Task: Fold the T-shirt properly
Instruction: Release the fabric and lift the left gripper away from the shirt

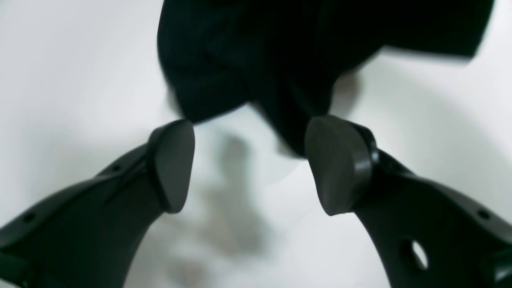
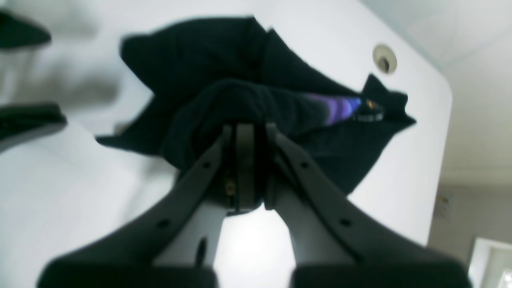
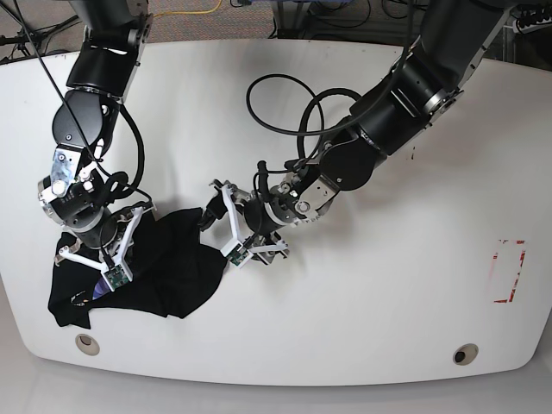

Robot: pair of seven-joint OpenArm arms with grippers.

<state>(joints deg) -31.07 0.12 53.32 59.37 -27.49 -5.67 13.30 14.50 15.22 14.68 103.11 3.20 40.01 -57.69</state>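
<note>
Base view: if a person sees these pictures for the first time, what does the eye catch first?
First comes the black T-shirt, bunched in a crumpled heap near the front left corner of the white table, nowhere near folded. Next, the right gripper is shut on a fold of the cloth. The left gripper hangs open just beside the shirt's edge, holding nothing.
</note>
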